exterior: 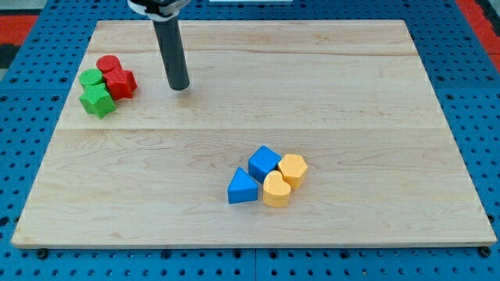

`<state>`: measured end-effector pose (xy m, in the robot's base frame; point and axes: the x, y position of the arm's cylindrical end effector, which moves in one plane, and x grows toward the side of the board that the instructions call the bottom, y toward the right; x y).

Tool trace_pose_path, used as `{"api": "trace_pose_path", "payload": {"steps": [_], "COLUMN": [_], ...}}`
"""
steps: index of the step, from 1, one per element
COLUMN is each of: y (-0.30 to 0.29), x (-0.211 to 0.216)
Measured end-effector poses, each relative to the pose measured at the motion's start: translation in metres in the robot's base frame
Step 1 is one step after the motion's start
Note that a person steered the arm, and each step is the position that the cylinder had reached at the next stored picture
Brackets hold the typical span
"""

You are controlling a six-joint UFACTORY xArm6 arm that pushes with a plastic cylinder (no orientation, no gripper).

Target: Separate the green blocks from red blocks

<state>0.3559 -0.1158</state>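
Note:
At the view's upper left, two red and two green blocks sit packed together. A red round block point(108, 64) is at the cluster's top, a red star-like block point(121, 82) is to its lower right. A green round block point(91, 77) is at the left, and a green star-like block point(98, 101) is at the bottom. They touch one another. My tip point(179, 86) rests on the wooden board point(351, 94), to the right of the cluster, a short gap from the red star-like block.
A second cluster lies at the lower middle: a blue cube point(264, 162), a blue triangular block point(242, 187), a yellow heart-like block point(276, 190) and a yellow hexagonal block point(293, 168). A blue pegboard surrounds the board.

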Motion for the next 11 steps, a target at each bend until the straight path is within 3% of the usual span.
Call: {"api": "trace_pose_path", "payload": {"steps": [1,3,5,8,11], "y": [0.007,0.002,-0.069,-0.156,-0.132], "x": [-0.009,-0.074,-0.104,-0.069,-0.002]}}
